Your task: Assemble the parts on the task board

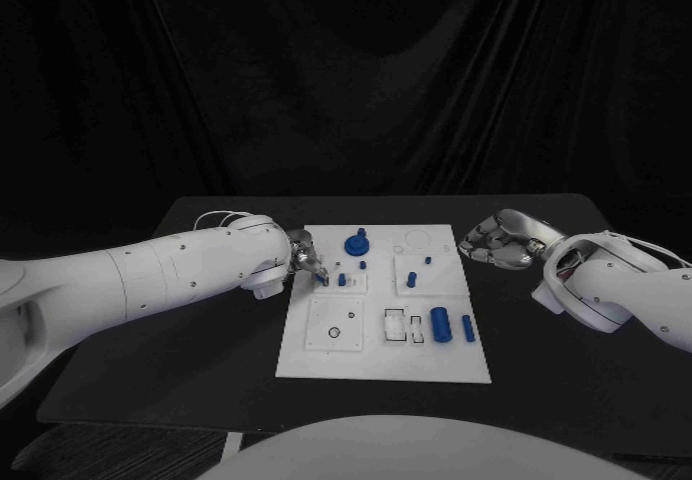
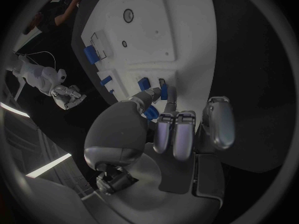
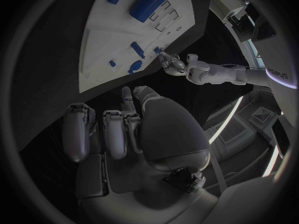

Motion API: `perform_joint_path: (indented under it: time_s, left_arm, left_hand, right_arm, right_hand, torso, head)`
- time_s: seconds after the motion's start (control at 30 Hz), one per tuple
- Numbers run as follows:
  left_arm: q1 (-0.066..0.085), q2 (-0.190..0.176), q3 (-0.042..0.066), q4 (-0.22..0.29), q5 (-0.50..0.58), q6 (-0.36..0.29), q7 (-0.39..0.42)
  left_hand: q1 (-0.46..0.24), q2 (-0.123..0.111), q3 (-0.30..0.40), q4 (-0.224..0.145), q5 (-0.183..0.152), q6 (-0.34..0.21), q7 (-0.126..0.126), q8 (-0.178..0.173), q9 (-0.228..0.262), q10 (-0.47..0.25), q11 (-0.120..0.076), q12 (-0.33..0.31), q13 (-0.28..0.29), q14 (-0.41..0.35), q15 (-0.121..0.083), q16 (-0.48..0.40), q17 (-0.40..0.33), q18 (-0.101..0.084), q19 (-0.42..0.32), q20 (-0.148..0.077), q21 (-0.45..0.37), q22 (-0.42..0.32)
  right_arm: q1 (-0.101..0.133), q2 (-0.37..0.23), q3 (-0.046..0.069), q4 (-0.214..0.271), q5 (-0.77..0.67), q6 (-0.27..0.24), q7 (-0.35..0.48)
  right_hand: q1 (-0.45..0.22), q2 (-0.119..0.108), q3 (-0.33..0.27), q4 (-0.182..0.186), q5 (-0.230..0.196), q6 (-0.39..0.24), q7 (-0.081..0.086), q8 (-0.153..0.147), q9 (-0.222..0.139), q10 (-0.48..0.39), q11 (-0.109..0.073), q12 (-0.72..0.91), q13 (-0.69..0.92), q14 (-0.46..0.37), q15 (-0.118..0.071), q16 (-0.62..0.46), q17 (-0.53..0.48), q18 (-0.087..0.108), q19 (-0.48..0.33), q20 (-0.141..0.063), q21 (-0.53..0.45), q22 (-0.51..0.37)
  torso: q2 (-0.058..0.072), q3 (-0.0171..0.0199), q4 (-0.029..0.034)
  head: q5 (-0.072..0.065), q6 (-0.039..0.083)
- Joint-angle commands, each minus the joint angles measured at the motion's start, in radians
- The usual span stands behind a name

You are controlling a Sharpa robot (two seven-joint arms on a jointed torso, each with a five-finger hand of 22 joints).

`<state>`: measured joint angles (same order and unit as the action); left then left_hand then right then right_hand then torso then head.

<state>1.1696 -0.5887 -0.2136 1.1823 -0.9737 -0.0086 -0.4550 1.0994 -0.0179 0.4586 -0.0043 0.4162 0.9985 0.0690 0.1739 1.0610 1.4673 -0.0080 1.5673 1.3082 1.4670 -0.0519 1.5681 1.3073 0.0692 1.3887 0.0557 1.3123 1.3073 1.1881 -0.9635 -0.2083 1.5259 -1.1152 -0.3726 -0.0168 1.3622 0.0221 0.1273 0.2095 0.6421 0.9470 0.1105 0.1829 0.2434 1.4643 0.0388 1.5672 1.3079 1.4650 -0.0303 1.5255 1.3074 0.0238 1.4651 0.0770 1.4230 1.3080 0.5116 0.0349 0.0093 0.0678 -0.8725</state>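
We see the flat white rectangular task board (image 1: 382,350) lying in the middle of the black table (image 1: 188,350), with small blue plastic parts on it: a round-headed knob piece (image 1: 356,240) at its far end, a short upright peg (image 1: 411,279) in the middle, and a thick blue cylinder (image 1: 440,324) beside a thinner blue rod (image 1: 467,328) toward the near right. The silver left hand (image 1: 304,262) is over the board's far-left corner, its fingertips (image 2: 163,92) down among two small blue blocks (image 1: 330,281); we think it pinches one, but the fingers hide the contact. The silver right hand (image 1: 498,240) hovers just off the board's far-right edge, fingers curled inward, holding nothing we can see. Bare table flanks the board on both sides and along the near edge.
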Motion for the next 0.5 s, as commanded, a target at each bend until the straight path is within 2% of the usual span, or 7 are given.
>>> perform_joint_path:
  time_s: [0.03, 0.5]
  left_arm:
    - [-0.006, 0.005, 0.001, -0.003, 0.007, 0.011, 0.022]
    - [-0.018, 0.008, 0.001, -0.008, 0.007, -0.003, 0.036]
  left_hand:
    - [-0.001, 0.01, 0.006, -0.002, 0.003, 0.013, -0.018, 0.003, 0.001, 0.104, -0.008, 0.003, 0.263, 0.104, -0.006, 0.003, 0.263, -0.003, 0.004, 0.0, -0.004, 0.176]
    - [0.0, 0.011, 0.007, -0.002, 0.004, 0.012, -0.018, 0.003, 0.001, 0.104, -0.008, 0.003, 0.263, 0.104, -0.006, 0.003, 0.263, -0.003, 0.003, 0.0, -0.004, 0.176]
  right_arm:
    - [-0.002, -0.002, 0.001, 0.002, -0.001, 0.003, -0.014]
    - [-0.004, -0.003, 0.001, 0.004, -0.001, 0.006, -0.018]
  right_hand:
    - [0.011, 0.0, 0.005, 0.0, 0.005, -0.004, 0.006, 0.001, 0.001, 0.106, -0.002, 0.004, 0.263, 0.085, -0.004, -0.003, 0.168, 0.016, 0.032, -0.004, -0.003, 0.209]
    - [0.011, 0.0, 0.005, 0.0, 0.005, -0.004, 0.006, 0.001, 0.001, 0.106, -0.002, 0.004, 0.263, 0.085, -0.004, -0.003, 0.168, 0.016, 0.032, -0.004, -0.003, 0.209]
  torso:
    - [0.0, -0.0001, -0.0003]
    - [0.0, -0.0007, 0.0002]
  head:
    - [0.001, 0.0]
    - [0.0, 0.0]
